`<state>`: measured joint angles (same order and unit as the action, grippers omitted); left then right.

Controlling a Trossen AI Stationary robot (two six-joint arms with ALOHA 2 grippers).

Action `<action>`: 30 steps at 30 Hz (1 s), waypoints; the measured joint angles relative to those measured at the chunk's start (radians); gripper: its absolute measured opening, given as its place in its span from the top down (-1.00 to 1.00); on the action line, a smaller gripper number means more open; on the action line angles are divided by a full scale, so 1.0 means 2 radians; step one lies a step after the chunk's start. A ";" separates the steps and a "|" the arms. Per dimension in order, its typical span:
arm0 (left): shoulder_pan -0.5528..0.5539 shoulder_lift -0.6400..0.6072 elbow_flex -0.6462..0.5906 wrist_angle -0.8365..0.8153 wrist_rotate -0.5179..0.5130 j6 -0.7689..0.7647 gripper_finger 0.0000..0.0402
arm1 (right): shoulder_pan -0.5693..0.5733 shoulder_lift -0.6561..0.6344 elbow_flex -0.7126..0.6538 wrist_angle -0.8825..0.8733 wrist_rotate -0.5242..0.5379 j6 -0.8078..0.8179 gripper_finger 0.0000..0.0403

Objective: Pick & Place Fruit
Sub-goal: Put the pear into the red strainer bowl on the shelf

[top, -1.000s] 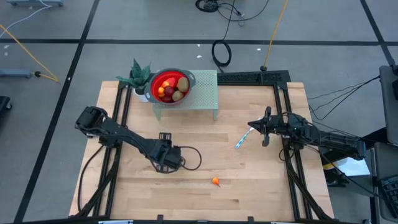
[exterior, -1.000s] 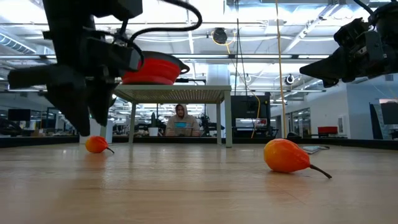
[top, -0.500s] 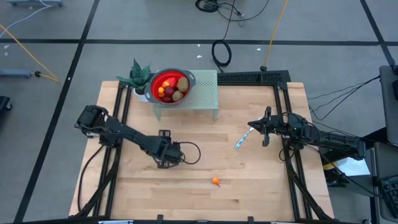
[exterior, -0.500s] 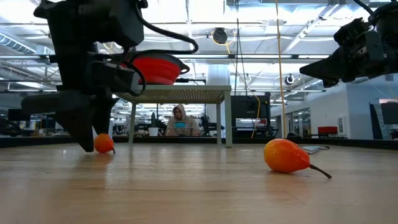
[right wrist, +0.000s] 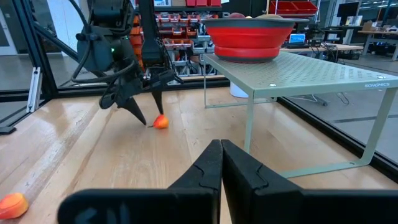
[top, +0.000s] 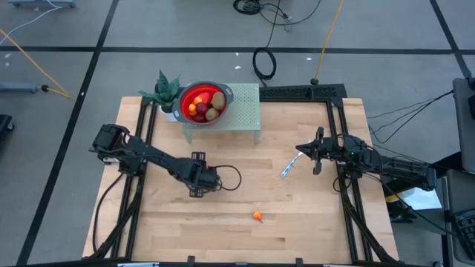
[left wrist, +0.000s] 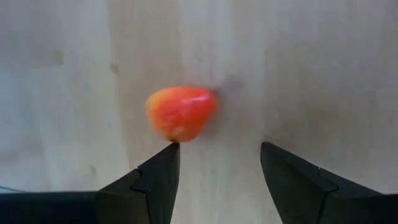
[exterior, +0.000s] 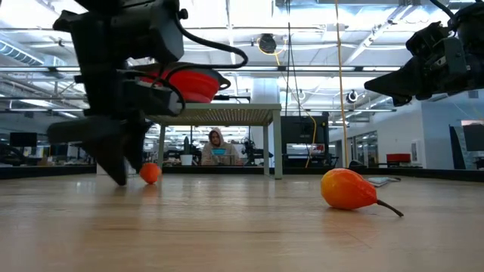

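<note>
A small orange-red fruit (left wrist: 181, 113) lies on the table just ahead of my open left gripper (left wrist: 217, 149). It sits off toward one fingertip, not between the two. The low view shows this fruit (exterior: 150, 172) beside the left gripper (exterior: 125, 175). In the high view the left gripper (top: 196, 180) hides it. A second orange fruit with a stalk (top: 257, 216) lies near the table's near edge. The red bowl (top: 202, 102) holds several fruits. My right gripper (top: 317, 152) is shut and hovers at the table's right side. My left gripper points down at the table with one fingertip (left wrist: 168, 152) right at the edge of the small orange-red fruit. Whether it touches the fruit I cannot tell. The fruit rests on the table.
The bowl stands on a pale green perforated stand (top: 245, 111) at the far edge, with a small plant (top: 167, 90) to its left. A blue-and-white stick (top: 289, 165) lies near the right gripper. A person sits beyond the table (exterior: 219, 147).
The left gripper has moved a little toward the table's far edge and shifted rightward in the low view. The small orange-red fruit has rolled along the table toward the right, from under the gripper to just beside its fingers.
</note>
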<state>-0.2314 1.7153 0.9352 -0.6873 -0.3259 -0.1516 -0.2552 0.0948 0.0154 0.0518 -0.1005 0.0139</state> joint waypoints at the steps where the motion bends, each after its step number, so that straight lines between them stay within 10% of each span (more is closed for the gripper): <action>1: 0.002 0.000 0.000 0.002 -0.008 0.000 -0.11 | 0.000 0.000 0.000 0.000 0.000 0.000 1.00; 30: 0.050 0.000 0.000 0.086 0.005 0.033 -0.11 | 0.000 0.000 0.000 0.000 0.000 0.000 1.00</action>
<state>-0.1310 1.7157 0.9352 -0.5153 -0.3155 -0.0862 -0.2550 0.0944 0.0154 0.0517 -0.1005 0.0143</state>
